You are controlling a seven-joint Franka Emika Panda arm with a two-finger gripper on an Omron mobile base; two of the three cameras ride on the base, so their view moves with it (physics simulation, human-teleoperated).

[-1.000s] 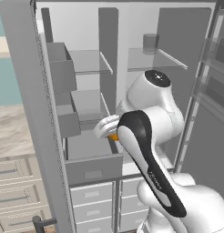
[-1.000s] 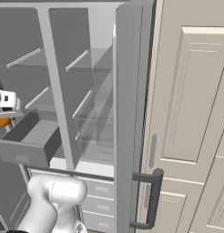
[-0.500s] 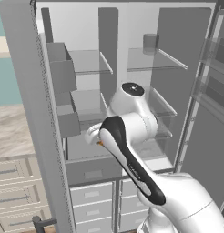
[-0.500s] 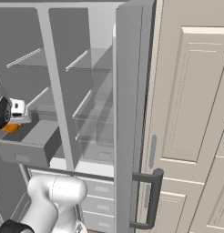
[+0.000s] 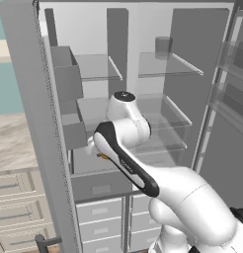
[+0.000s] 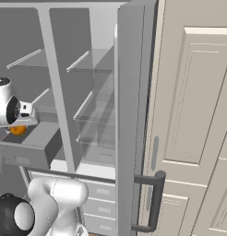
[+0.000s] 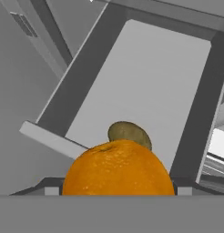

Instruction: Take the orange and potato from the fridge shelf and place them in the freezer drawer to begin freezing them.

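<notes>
Your gripper (image 7: 117, 193) is clamped on the orange (image 7: 118, 169), directly over the open freezer drawer (image 7: 132, 77). Beyond the orange, the potato (image 7: 129, 133) lies on the drawer floor.

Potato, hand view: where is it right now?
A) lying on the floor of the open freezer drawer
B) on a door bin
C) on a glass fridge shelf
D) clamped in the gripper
A: in the hand view the potato lies on the pale floor of the freezer drawer, just beyond the orange that sits close before the camera.
</notes>
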